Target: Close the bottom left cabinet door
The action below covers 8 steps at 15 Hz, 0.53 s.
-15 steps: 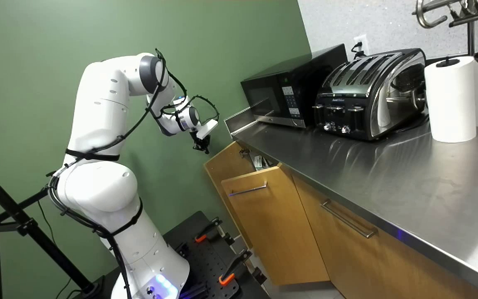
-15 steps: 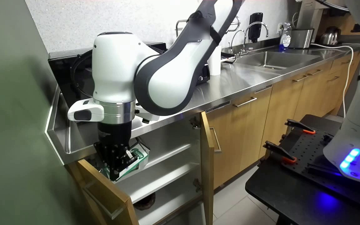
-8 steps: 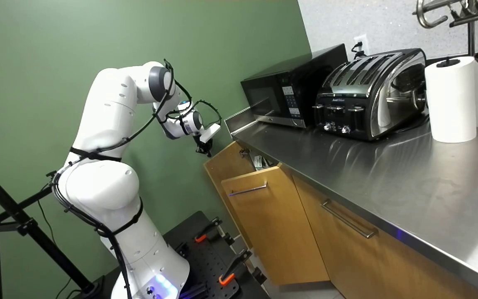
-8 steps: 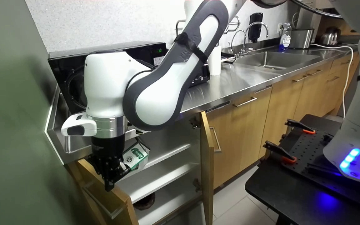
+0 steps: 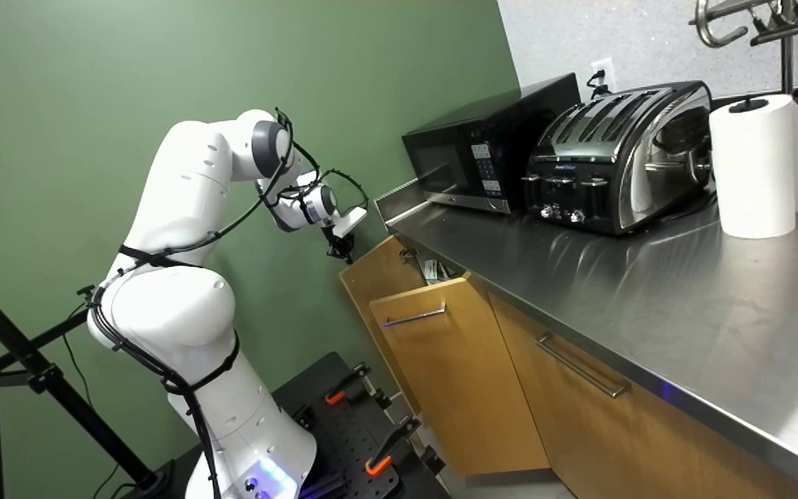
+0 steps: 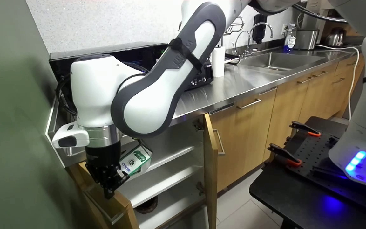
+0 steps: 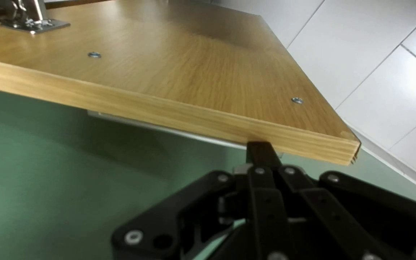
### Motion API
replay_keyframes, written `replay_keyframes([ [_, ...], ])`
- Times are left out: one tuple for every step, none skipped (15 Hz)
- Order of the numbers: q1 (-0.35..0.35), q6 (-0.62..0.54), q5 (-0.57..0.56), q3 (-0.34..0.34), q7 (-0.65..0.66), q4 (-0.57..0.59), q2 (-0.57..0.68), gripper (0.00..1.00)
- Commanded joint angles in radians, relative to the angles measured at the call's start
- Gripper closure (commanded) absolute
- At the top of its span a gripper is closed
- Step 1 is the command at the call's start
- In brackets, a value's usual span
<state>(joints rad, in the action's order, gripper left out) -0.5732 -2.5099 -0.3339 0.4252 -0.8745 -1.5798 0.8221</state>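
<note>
I had the gripper (image 7: 261,148), fingers together, at the top edge of the open left door (image 7: 179,72), contact unclear; a box (image 6: 136,159) inside read "SOLO".

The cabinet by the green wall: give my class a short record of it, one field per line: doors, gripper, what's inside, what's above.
Left door: open
Right door: open
Gripper: shut, at the left door's top edge; touching or not, unclear
Inside the cabinet: tilted box; lower down, a partly hidden dark item
Above, on the counter: microwave, toaster, paper roll
Closing: not yet done
</note>
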Motion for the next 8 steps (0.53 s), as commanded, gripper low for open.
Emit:
replay_keyframes([
  [-0.033,0.038,-0.005,-0.018,0.003,0.054,0.017,1.00],
  [-0.038,0.030,-0.005,-0.015,0.002,0.057,0.012,1.00],
  [-0.046,0.020,-0.010,-0.016,0.006,0.054,0.002,1.00],
  [-0.054,0.011,-0.013,-0.015,0.008,0.054,-0.006,1.00],
  [-0.062,0.016,-0.009,-0.014,0.010,0.062,-0.011,1.00],
  [-0.075,0.022,-0.010,-0.023,0.022,0.075,-0.010,1.00],
  [-0.079,0.035,-0.002,-0.024,0.020,0.092,-0.001,1.00],
  [-0.080,0.051,0.006,-0.026,0.016,0.110,0.014,1.00],
])
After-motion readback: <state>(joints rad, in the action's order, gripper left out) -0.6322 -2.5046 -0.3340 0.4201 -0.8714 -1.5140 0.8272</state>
